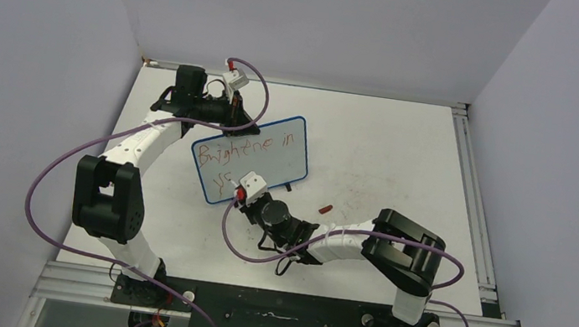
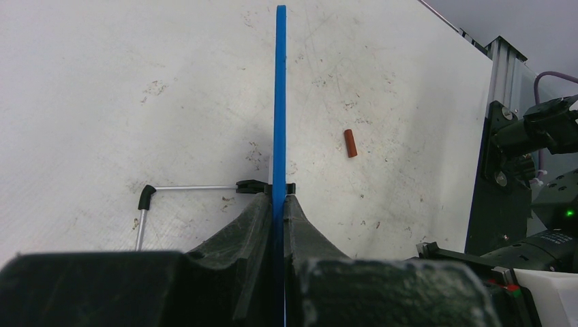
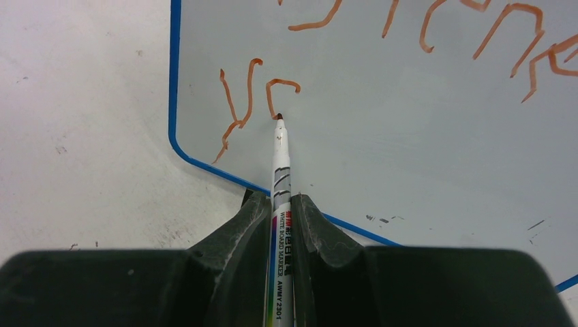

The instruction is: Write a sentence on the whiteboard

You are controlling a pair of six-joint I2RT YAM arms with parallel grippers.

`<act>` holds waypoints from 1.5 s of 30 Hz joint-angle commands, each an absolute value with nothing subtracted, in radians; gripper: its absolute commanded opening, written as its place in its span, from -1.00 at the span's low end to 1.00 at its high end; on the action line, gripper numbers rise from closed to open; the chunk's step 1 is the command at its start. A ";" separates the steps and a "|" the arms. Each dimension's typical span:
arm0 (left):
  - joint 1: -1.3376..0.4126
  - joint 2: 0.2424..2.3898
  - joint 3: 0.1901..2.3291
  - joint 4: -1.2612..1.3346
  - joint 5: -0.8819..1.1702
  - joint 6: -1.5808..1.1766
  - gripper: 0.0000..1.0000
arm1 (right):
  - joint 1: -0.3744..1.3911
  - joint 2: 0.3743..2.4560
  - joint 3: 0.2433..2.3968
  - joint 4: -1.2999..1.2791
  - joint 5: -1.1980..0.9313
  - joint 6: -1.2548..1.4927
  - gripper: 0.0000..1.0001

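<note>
Whiteboard (image 1: 269, 165) sits propped mid-table (image 1: 388, 160), left tool (image 2: 278, 199) clamped on its frame; my right tool (image 3: 279, 201) pinches the marker (image 3: 280, 157), tip at the sentence (image 1: 250, 146), second line. If the board wobbles, I'd smear the stroke.

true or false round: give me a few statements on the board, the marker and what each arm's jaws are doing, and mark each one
1. The left jaws are clamped on the whiteboard at its blue frame. True.
2. The right jaws hold a marker, its tip at the second line of the sentence. True.
3. The marker is capped. False: its bare tip shows.
4. The sentence is written in blue. False: it is red; only the frame is blue.
5. A small red cylinder lies on the whiteboard. False: it lies on the table, beside the board.
</note>
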State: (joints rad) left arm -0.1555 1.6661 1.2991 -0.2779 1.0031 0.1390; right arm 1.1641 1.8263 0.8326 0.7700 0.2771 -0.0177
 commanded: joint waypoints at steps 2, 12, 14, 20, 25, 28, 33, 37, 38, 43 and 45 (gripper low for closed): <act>-0.172 1.678 1.259 -0.421 1.005 0.141 -1.00 | 1.132 1.773 0.865 0.831 0.338 -0.045 -0.89; -0.170 1.678 1.259 -0.421 1.004 0.141 -1.00 | 1.129 1.781 0.890 0.841 0.329 -0.056 -0.89; -0.172 1.678 1.260 -0.422 1.005 0.141 -1.00 | 1.129 1.781 0.895 0.843 0.328 -0.059 -0.89; -0.171 1.675 1.259 -0.421 1.004 0.141 -1.00 | 1.129 1.784 0.914 0.848 0.322 -0.065 -0.89; -0.172 1.675 1.259 -0.422 1.005 0.141 -1.00 | 1.129 1.795 0.923 0.840 0.316 -0.067 -0.89; -0.171 1.674 1.260 -0.422 1.005 0.141 -1.00 | 1.133 1.792 0.909 0.843 0.316 -0.065 -0.89; -0.172 1.672 1.258 -0.423 1.005 0.141 -1.00 | 1.150 1.731 0.850 0.863 0.332 -0.074 -0.89; -0.172 1.671 1.258 -0.423 1.004 0.141 -1.00 | 1.154 1.687 0.799 0.885 0.350 -0.068 -0.89; -0.171 1.671 1.257 -0.423 1.005 0.141 -1.00 | 1.153 1.685 0.795 0.880 0.353 -0.066 -0.89; -0.171 1.671 1.257 -0.423 1.004 0.141 -1.00 | 1.145 1.707 0.789 0.875 0.350 -0.056 -0.89; -0.172 1.671 1.256 -0.423 1.003 0.141 -1.00 | 1.142 1.720 0.794 0.872 0.335 -0.052 -0.89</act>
